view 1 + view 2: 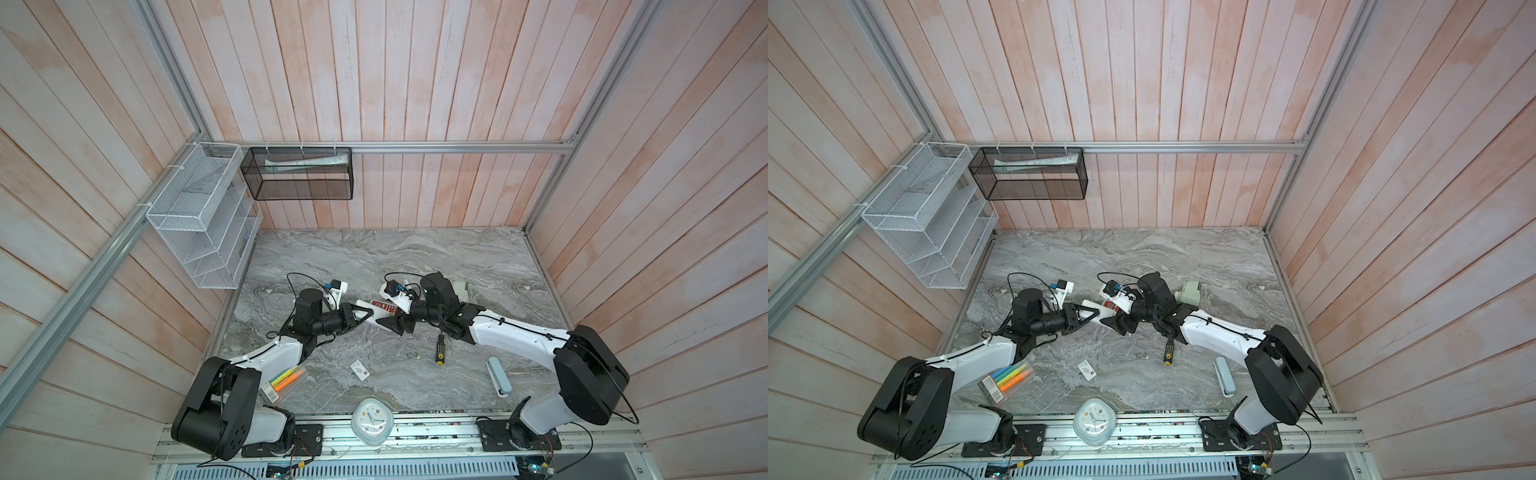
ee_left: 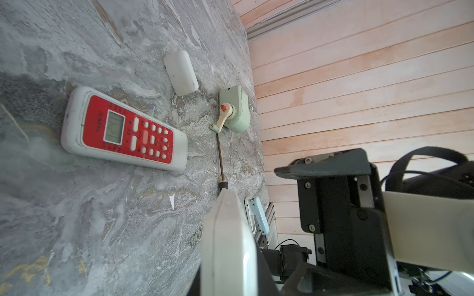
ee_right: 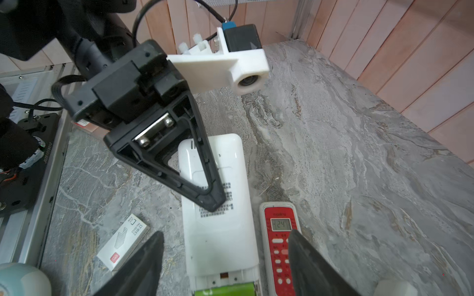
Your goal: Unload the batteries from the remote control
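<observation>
You read 24 on the red remote (image 3: 280, 238); print on the white remote (image 3: 218, 230) is too small to read; a lime green battery (image 3: 223, 291) sits in its open end; the left gripper (image 1: 365, 316) clamps it mid-table, red remote at its one o'clock; the right gripper (image 3: 225, 233) has fingers apart astride it; grey marbled table (image 1: 374, 257), pink plank walls (image 1: 415, 83).

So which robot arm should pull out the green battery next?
Probably right. The right gripper is open, poised at the green battery in the uncovered end of the white remote. The left gripper is busy: it is shut on the white remote, holding it.
</observation>
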`<state>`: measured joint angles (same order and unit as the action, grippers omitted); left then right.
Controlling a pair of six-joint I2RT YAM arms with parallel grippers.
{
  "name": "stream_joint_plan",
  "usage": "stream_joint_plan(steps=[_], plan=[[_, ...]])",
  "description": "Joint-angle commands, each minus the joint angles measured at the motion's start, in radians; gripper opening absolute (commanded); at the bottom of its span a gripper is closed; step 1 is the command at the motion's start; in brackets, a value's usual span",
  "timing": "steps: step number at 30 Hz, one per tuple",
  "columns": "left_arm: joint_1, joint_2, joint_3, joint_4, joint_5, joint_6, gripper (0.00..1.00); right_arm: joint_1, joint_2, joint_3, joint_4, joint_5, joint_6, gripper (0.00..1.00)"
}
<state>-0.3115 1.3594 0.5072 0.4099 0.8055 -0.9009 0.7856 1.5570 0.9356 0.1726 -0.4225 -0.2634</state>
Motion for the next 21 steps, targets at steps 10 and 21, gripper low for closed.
stream_joint_plan(steps=[10, 21], plan=[[-0.015, -0.032, 0.02, -0.001, -0.01, 0.02, 0.0, 0.039, 0.113, 0.089, -0.077, 0.066, -0.018, 0.77], [-0.017, -0.032, 0.019, -0.005, -0.011, 0.02, 0.0, 0.044, 0.138, 0.121, -0.112, 0.044, -0.047, 0.65]])
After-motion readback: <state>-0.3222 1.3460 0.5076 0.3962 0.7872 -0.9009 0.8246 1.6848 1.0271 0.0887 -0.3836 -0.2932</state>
